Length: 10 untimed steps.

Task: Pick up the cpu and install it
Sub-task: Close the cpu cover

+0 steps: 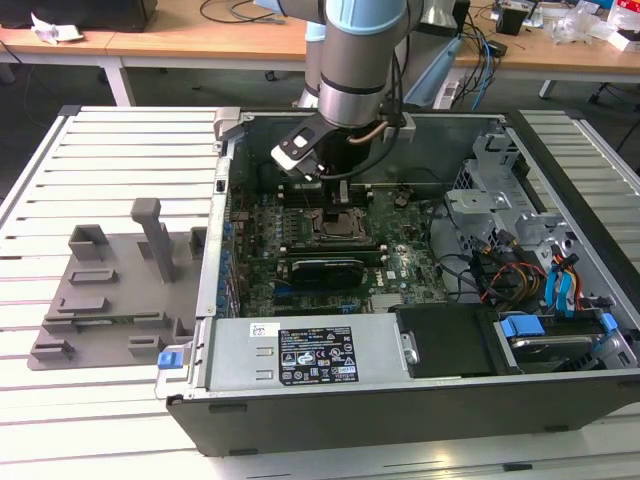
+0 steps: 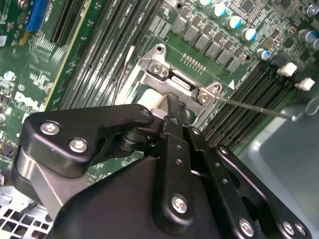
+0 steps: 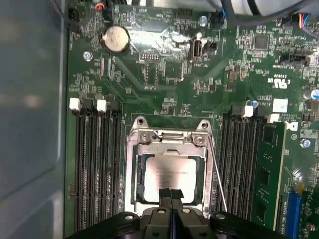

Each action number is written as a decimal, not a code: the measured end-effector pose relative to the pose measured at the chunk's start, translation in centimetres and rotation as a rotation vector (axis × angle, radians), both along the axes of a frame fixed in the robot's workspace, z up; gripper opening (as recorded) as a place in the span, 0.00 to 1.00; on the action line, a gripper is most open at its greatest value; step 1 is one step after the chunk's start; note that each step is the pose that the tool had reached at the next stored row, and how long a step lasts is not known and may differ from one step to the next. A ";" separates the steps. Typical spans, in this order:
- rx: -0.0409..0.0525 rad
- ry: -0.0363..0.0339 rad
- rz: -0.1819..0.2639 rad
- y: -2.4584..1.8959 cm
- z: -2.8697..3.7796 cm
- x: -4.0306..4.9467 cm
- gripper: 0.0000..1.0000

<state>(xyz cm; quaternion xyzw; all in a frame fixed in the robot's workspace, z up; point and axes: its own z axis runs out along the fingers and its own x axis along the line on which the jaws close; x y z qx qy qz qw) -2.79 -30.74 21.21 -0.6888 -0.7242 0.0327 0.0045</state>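
The cpu [image 3: 170, 173], a flat square chip with a pale silvery top, is lying level inside the metal-edged socket frame [image 3: 131, 169] on the green motherboard [image 3: 164, 74], between memory slots [image 3: 99, 164]

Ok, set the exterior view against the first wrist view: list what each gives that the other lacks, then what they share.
Exterior view's own: the grey plastic tray with upright posts beside the open computer case, the power supply and the arm. First wrist view's own: a coin cell battery. Shared: the green motherboard, the socket frame, and the hand, shut, above it.
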 end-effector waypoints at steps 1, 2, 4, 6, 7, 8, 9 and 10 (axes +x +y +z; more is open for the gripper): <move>0.0000 0.0000 0.000 0.00 -0.22 -0.10 0.11; -0.0001 0.0000 0.000 0.00 -0.31 -0.12 0.11; 0.0000 0.0000 0.000 0.00 -0.62 -0.16 0.11; -0.0011 0.0006 0.000 -0.02 -0.82 -0.18 0.11; -0.0010 0.0006 0.000 -0.02 -0.84 -0.19 0.11; -0.0007 0.0004 0.000 -0.02 -0.85 -0.18 0.11; -0.0003 0.0002 0.000 0.00 -0.87 -0.17 0.11; -0.0001 0.0005 0.000 0.00 -0.85 -0.06 0.11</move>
